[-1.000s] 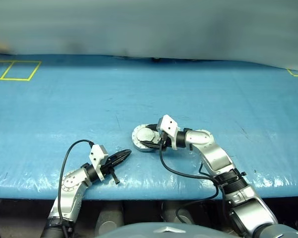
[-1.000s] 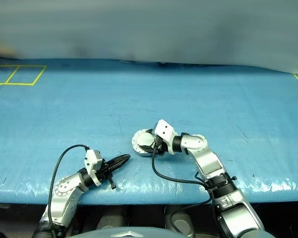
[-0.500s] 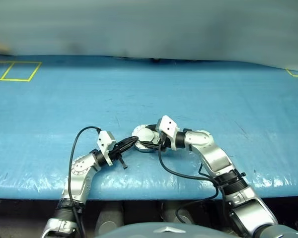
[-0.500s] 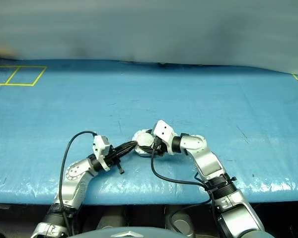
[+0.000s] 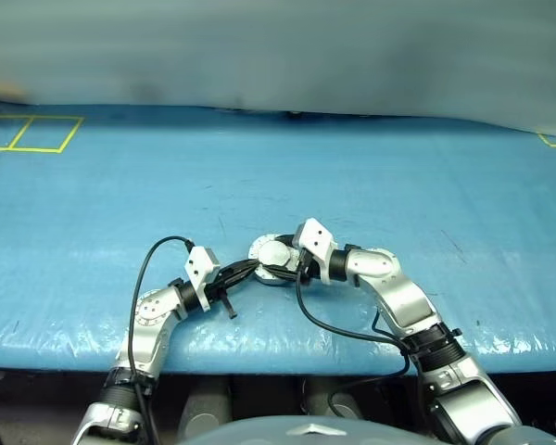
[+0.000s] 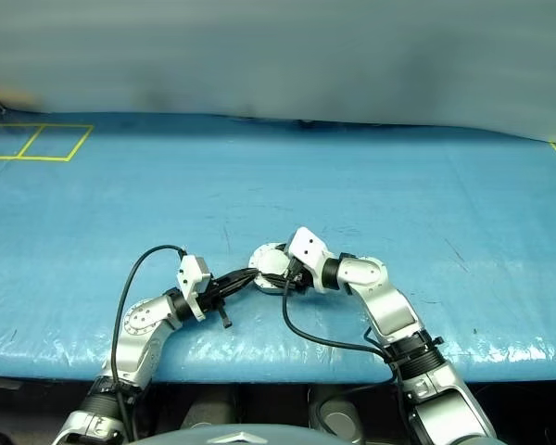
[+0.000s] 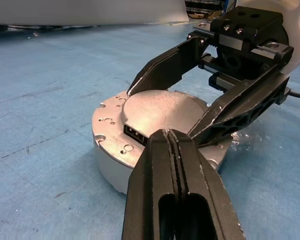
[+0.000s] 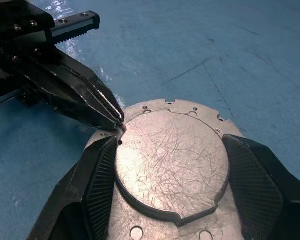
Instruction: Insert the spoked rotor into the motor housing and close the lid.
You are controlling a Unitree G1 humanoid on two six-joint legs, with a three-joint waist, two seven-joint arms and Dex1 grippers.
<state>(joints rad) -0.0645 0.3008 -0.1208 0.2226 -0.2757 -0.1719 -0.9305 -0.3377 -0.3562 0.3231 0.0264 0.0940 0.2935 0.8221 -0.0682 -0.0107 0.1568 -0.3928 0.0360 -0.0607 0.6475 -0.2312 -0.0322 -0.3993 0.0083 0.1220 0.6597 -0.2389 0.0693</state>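
Jaws: left gripper (image 7: 172, 136) clenched, fingers pressed flat together with nothing between them, tip at the near rim of the closed motor unit. Right gripper (image 8: 166, 165) spread wide, its two fingers (image 8: 92, 182) straddling the raised centre circle of the lid (image 8: 171, 162), one on each side; can't tell if the pads actually bear on it. Lid is down flat on the housing (image 7: 110, 167), outer face up: plain scratched grey metal, screw holes round the flange, a small rectangular connector slot at the edge facing the left gripper. Rotor isn't visible with the lid down. No brand, label or writing readable anywhere on the part or the grippers. In the head views the unit (image 5: 271, 253) sits on the blue mat (image 5: 371, 176) close to the near edge, roughly mid-table, between the two grippers, left one coming in from the left, right one from the right, both meeting at it. Farther out the mat is bare blue. Yellow taped squares (image 5: 28, 133) at the far left corner, a short yellow mark (image 5: 554, 140) at the far right edge.
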